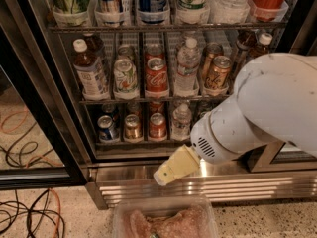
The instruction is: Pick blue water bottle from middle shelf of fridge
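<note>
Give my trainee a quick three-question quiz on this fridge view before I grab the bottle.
1. True or false: the beige claw hangs before the ribbed steel base of the tall black-framed fridge, below the dark wire middle shelf.
2. Next to the small white-capped, pale-labelled brown drink bottle stands: A green-and-white can; B clear bottle; C gold can.
3. Fill in: the next can along is ___.
Key: 1 true; 2 A; 3 red.

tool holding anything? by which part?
Nothing visibly held. The tool hangs low at the foot of the fridge; the blue water bottle stands untouched on the middle shelf.
</note>
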{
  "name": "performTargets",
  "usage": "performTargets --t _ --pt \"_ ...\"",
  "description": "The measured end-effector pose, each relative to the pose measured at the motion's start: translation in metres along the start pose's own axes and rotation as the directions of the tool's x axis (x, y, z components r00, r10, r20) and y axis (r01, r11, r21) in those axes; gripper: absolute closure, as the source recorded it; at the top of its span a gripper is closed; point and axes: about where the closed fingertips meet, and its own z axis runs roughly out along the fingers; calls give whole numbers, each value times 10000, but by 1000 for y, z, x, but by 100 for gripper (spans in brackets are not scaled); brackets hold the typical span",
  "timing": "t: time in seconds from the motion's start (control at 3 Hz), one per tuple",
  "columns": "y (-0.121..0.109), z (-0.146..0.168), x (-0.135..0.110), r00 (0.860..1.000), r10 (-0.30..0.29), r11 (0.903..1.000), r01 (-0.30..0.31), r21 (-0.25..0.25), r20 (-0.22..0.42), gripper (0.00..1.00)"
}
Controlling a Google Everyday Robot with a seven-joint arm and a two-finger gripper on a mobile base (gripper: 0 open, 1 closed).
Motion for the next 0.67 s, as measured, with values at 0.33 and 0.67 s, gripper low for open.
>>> performTargets --t 0.33,0.67 --pt "10 18 -7 9986 383 9992 -385 59 370 0" --pt "36 51 -40 9946 362 9984 -402 393 977 0"
